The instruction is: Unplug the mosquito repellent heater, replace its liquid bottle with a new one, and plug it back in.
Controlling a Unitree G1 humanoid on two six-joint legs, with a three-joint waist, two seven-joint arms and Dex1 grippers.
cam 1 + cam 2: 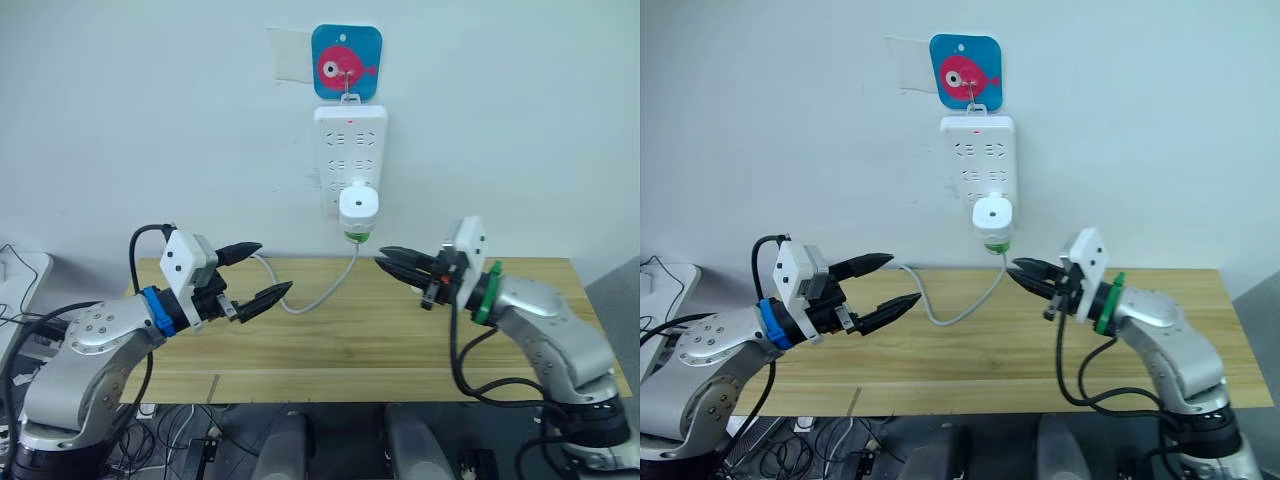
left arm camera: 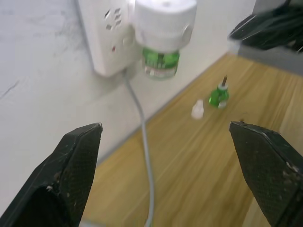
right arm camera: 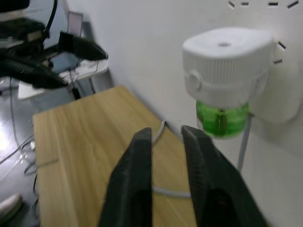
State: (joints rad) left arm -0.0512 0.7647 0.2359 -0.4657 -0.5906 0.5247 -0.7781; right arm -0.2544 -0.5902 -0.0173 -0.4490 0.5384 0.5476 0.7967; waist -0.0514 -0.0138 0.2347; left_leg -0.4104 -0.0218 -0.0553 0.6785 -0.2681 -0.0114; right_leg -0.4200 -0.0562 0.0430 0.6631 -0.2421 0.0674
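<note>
The white mosquito repellent heater (image 1: 358, 205) is plugged into the bottom of a white power strip (image 1: 350, 140) on the wall. A green liquid bottle (image 1: 357, 236) is screwed in under it. A second small green bottle (image 2: 219, 94) stands on the wooden table (image 1: 350, 340) with a white cap (image 2: 197, 109) beside it. My left gripper (image 1: 275, 268) hovers over the table, left of and below the heater, open and empty. My right gripper (image 1: 380, 258) sits just right of and below the heater, pointing towards it. It is shut but for a thin slit and holds nothing.
The strip's grey cable (image 1: 310, 300) droops from it onto the table between the grippers. The strip hangs from a blue fish hook plate (image 1: 346, 62). The wall runs directly behind the table's far edge.
</note>
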